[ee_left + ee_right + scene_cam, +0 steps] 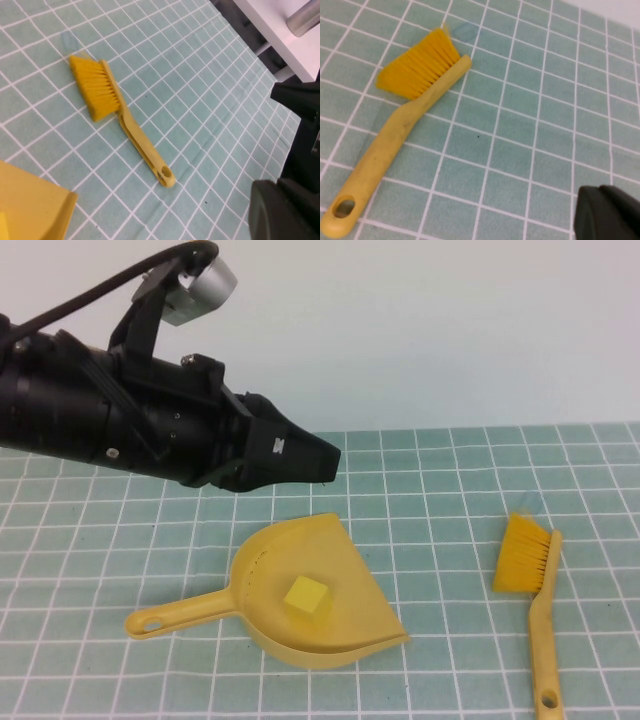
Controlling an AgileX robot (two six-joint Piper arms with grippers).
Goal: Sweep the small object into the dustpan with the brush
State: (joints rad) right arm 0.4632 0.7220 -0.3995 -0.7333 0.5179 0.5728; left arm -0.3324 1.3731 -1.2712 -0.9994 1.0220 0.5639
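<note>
A small yellow cube (306,596) lies inside the yellow dustpan (352,585), whose handle points left. The dustpan's corner also shows in the left wrist view (30,205). The yellow brush (533,585) lies flat on the tiled mat to the dustpan's right, bristles away from me; it shows in the left wrist view (117,117) and the right wrist view (405,120). My left gripper (325,458) hangs above and behind the dustpan, shut and empty (282,212). My right gripper (609,214) is above the mat beside the brush, shut and empty, and out of the high view.
A green tiled mat (440,490) covers the table up to the pale back wall. In the left wrist view a dark part of the other arm (300,105) and a white table edge with a metal leg (302,20) stand beyond the mat.
</note>
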